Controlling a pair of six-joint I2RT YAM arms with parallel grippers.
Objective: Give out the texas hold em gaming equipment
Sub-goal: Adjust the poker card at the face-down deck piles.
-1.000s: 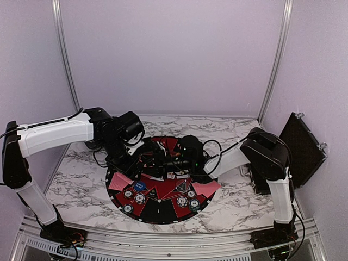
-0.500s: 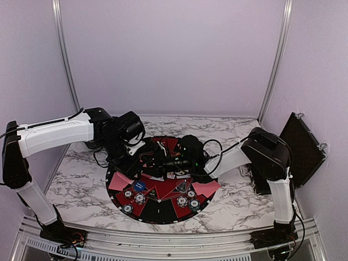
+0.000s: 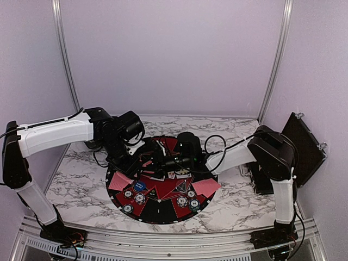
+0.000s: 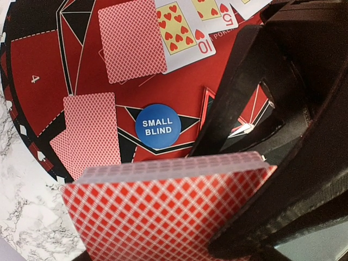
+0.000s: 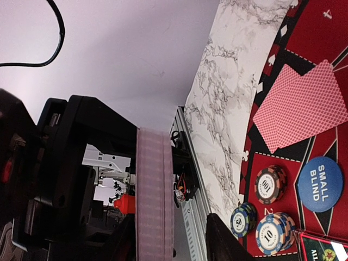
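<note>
A deck of red-backed playing cards [image 4: 163,212] is held above the round mat [image 3: 160,215], with my left gripper [image 4: 179,209] shut on it. My right gripper [image 5: 179,239] is open beside the deck [image 5: 155,196], with a gap between the cards and its far finger [image 5: 223,242]. In the top view the two grippers meet over the mat's middle [image 3: 151,161]. Dealt cards [image 4: 132,41] lie face down, and a ten of hearts [image 4: 182,27] lies face up. A blue "small blind" marker [image 4: 157,126] and striped poker chips [image 5: 272,184] rest on the mat.
More chip stacks [image 3: 187,200] sit on the mat's near right. Face-down card pairs lie at the mat's left [image 3: 119,181] and right [image 3: 205,188] edges. A black case [image 3: 302,147] leans at the far right wall. Marble tabletop [image 3: 76,185] surrounds the mat.
My left gripper has closed on the deck. My right gripper has opened off it and shifted slightly back.
</note>
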